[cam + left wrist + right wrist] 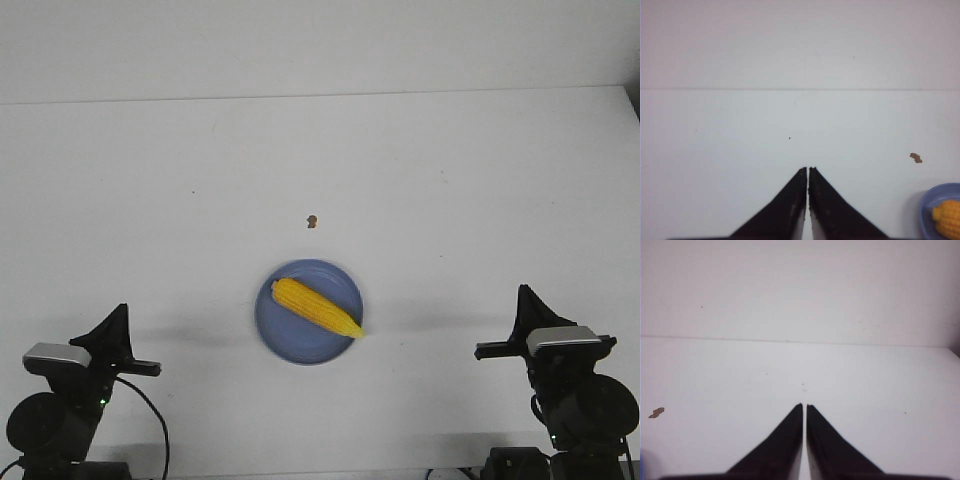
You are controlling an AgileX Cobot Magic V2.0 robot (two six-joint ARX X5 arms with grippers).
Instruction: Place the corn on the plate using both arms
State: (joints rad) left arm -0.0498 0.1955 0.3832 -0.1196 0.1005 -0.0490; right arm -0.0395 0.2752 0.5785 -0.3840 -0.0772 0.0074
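Yellow and bumpy, the corn (316,308) lies on the blue plate (284,335), out in front of me and between my two grippers. It is a long cob with rows of little kernels. Its fat, round end points toward my left gripper (118,317) and away from me. Its thin, pointy end reaches over the plate's rim on the side of my right gripper (524,298).

The plate is round and flat, with a smooth, low rim. It sits on a plain white table (450,180) that looks smooth and dull. Both grippers are well apart from the plate, one on each side, and touch nothing.

My left gripper (807,170) is black and shaped like a sharp wedge. Its two fingers (785,210) are pressed almost together, with only a thin slit between them, and nothing is between them. From its camera I see a bit of the plate (927,210) and the knobbly end of the corn (948,219) off to its right side.

My right gripper (804,406) looks the same, black and pointed. Its fingers (832,452) are together too, with just a hair of a gap and nothing held.

A tiny brown crumb (312,221) with a ragged shape lies on the table past the plate, farther from both grippers. Each wrist camera shows it (915,158) (656,412) too.
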